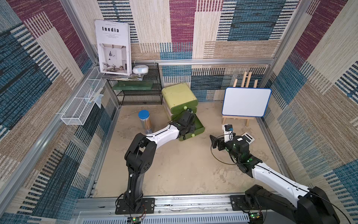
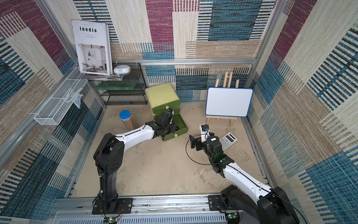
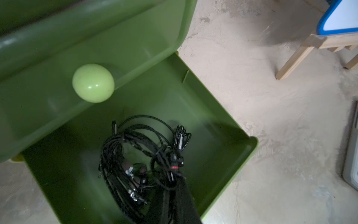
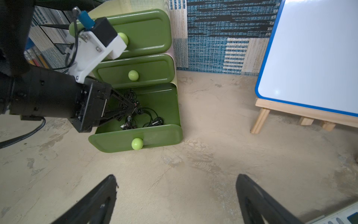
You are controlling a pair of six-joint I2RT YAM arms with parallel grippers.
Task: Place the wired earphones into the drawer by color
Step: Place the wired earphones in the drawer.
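Woven patchwork walls close round a sandy bench [image 1: 184,170]. In both top views I see no earphones lying loose on it, so I judge the sorting nearly finished. A green chest of drawers [image 1: 179,95] stands at the back with its bottom drawer [image 1: 200,127] pulled out. My left arm [image 1: 164,133] reaches into that drawer, its tip hidden under the wrist. My right fingers [image 1: 212,138] hang over the bench, well apart from the chest and near a calculator [image 2: 229,139].

From the left wrist, my left fingers [image 3: 180,205] are pressed together. The black earphones [image 3: 120,155] lie bundled on the drawer floor, with a loop caught at my tips. I take that strand to be pinched, though dark cable against dark fingers is hard to read. The middle drawer's knob [image 3: 93,83] overhangs close above.

From the right wrist, my right fingers are spread wide over bare bench, holding nothing. The two upper drawers are closed, and my left fingers sit down among the black cables.

To finish this well, I should open low so the strand falls onto the pile rather than over the rim. Then I should lift slowly and straight, watching for a loop snagged on a finger and keeping clear of that knob. Every cable must lie below the rim before the drawer is pushed in.
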